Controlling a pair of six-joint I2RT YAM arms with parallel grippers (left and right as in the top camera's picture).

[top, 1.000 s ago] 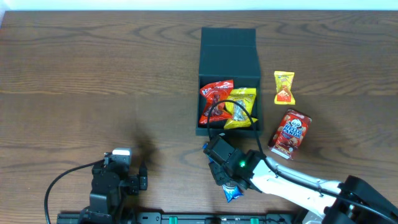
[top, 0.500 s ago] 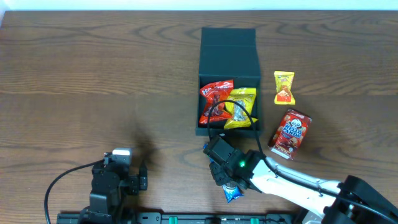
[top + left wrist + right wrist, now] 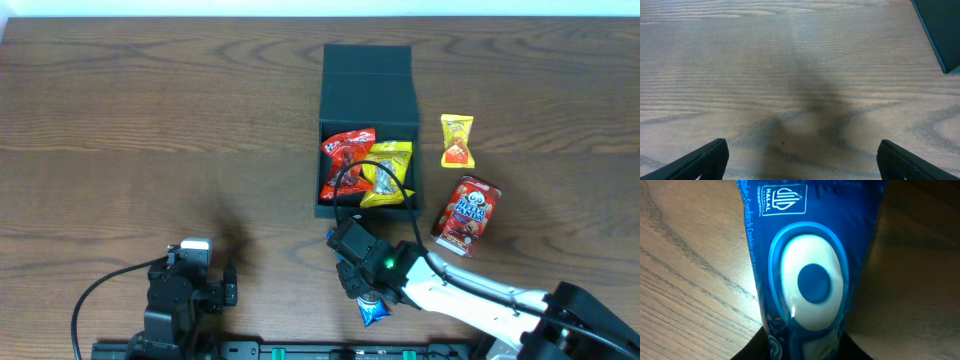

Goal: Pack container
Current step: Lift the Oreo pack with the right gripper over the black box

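The container (image 3: 395, 130) sits open near the middle of the table (image 3: 150, 120), its hinged lid (image 3: 368, 85) laid flat on the far side, so box and lid together run lengthwise straight away from the robot. A red packet (image 3: 345, 160) and a yellow packet (image 3: 385, 170) lie inside. The right gripper (image 3: 370, 300) is just in front of the box's near wall and almost in line with its middle. It looks pinched onto a blue packet (image 3: 810, 280), whose long axis runs along the gripper's own reach (only the packet's two ends show from overhead). I judge the coming move to be a short lift and carry straight forward over the near wall. The left gripper (image 3: 800, 160) holds nothing, its fingers spread wide, and it hangs well apart to the left, so the right arm is clearly nearer.
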